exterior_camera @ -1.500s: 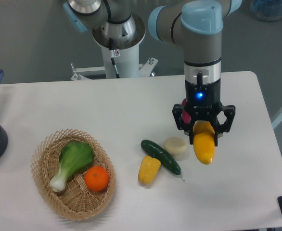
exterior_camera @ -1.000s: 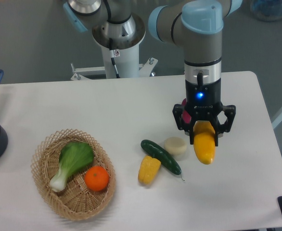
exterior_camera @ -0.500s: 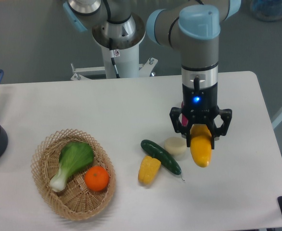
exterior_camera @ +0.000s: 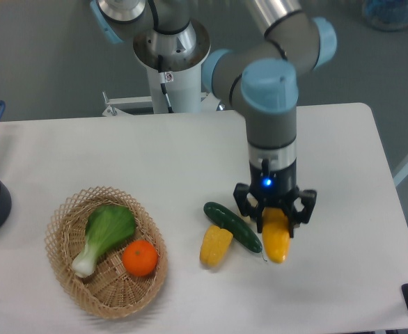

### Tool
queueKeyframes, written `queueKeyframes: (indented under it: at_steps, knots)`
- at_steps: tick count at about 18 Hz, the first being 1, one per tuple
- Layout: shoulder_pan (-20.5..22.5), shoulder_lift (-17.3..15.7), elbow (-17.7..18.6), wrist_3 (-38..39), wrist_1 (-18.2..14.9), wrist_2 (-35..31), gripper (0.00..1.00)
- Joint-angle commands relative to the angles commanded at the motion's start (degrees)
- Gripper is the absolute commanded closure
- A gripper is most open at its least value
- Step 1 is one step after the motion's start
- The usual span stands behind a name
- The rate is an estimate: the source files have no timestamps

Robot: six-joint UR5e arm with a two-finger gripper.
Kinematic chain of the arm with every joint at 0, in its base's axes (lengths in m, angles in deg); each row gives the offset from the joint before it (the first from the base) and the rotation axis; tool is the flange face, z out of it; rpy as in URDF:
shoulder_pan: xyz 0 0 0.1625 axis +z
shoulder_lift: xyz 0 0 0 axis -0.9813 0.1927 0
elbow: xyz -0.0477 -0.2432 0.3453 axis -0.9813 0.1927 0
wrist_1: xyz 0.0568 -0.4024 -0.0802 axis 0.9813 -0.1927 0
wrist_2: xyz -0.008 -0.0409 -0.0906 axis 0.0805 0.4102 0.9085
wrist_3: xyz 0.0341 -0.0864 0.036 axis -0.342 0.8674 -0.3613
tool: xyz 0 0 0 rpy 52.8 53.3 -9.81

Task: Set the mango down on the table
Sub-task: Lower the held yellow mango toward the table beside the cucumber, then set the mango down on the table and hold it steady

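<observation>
The gripper [exterior_camera: 274, 215] is clamped on the mango's [exterior_camera: 276, 239] upper end, fruit hanging over the white table [exterior_camera: 343, 229]; whether it touches is hard to tell from this angle. Risks: the mango hangs not far from the cucumber [exterior_camera: 232, 226], w/ the corn piece [exterior_camera: 215, 245] near. Released here, the glossy fruit could roll into them.

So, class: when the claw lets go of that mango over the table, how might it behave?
The mango looks smooth and glossy, so it may slip in the claw. Its rounded oval shape suggests it could roll or rock sideways, perhaps toward the cucumber nearby. It keeps its shape while gripped at one end, so it is probably stiff.
</observation>
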Motion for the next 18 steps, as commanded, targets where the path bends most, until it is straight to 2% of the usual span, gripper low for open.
queueKeyframes:
  at_steps: [8,13,18]
  knots:
    - [-2.5,9.7,-6.6,9.8,0.8,-3.1,0.56]
    - [-2.6,12.8,-7.8,9.4,1.1,-3.1,0.55]
    - [-2.7,13.1,-7.0,9.7,1.3,-3.0,0.55]
